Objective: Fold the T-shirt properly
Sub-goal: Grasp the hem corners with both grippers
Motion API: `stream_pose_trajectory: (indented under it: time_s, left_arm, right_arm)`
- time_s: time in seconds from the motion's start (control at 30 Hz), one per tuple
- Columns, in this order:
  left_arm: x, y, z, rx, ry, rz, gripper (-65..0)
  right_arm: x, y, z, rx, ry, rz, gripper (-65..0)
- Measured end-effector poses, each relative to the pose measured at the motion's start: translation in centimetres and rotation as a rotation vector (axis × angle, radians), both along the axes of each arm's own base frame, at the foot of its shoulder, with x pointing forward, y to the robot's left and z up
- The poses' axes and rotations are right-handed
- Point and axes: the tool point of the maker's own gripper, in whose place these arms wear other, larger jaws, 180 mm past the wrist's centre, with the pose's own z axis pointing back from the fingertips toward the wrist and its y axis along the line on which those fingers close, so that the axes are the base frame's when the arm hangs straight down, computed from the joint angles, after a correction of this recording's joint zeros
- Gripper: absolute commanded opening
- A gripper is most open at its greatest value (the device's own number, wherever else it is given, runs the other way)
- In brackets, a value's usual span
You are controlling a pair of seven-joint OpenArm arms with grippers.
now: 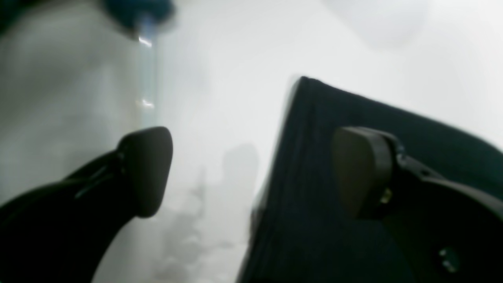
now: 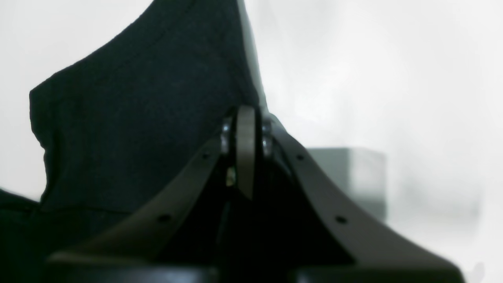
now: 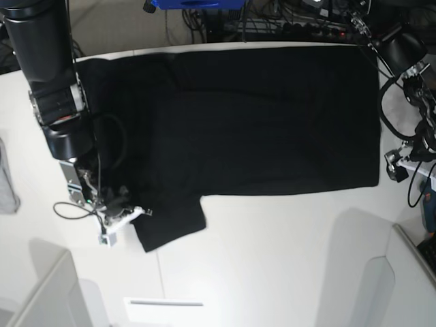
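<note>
The black T-shirt (image 3: 259,116) lies spread flat on the white table (image 3: 272,259), plain side up, with one short sleeve (image 3: 170,221) pointing to the front. My right gripper (image 3: 129,212) sits at that sleeve's left edge. In the right wrist view its fingers (image 2: 245,149) are pressed together at the edge of the black cloth (image 2: 137,118). My left gripper (image 3: 397,165) hovers beside the shirt's hem corner (image 3: 371,178) at the right. In the left wrist view it (image 1: 255,173) is open, and the shirt corner (image 1: 314,129) lies under its right finger (image 1: 361,173).
A small grey cloth (image 3: 5,184) lies at the table's left edge. White panels (image 3: 48,293) stand at the front left and front right (image 3: 368,286). Cables and a blue object (image 3: 197,3) run along the back edge. A grey shadow (image 2: 353,177) shows in the right wrist view.
</note>
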Motion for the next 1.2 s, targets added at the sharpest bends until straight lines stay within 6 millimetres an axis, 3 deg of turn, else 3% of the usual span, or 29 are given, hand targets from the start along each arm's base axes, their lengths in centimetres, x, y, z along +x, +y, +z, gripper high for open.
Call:
stream_pose_trajectory:
  time_s: [0.13,0.33,0.47,0.83,1.0,1.1,1.2]
  left_arm:
    - [1.7,0.2,-2.2,-0.03,-0.021,0.022,-2.6]
    - [4.1,-3.0,-5.4,-0.062,0.016,-0.08,-2.6]
    - [3.6,-1.9,-6.4,-0.045,0.026,-0.042,-2.8]
    - [6.3,-2.7,-6.8,-0.073,0.008,-0.061,-3.3]
    - [7.4,-4.5,-7.0,-0.061,0.014,-0.112,-17.8]
    - [7.2,-4.1,-7.4,-0.065,0.009,-0.099,-22.1]
    - [7.3,-3.8,-7.6,-0.073,0.002,-0.088,-22.4]
  right_arm:
    - [0.0,0.0,0.0,0.0,0.0,0.0,-65.0]
    - [0.0,0.0,0.0,-0.001,0.002,0.002,-65.0]
    - [0.0,0.0,0.0,-0.001,0.002,0.002,-65.0]
    - [0.0,0.0,0.0,0.002,0.002,0.0,-65.0]
    - [0.0,0.0,0.0,0.002,0.003,0.001,-65.0]
    - [0.0,0.0,0.0,0.002,0.002,0.001,-65.0]
    - [0.0,0.0,0.0,0.001,0.003,0.001,-65.0]
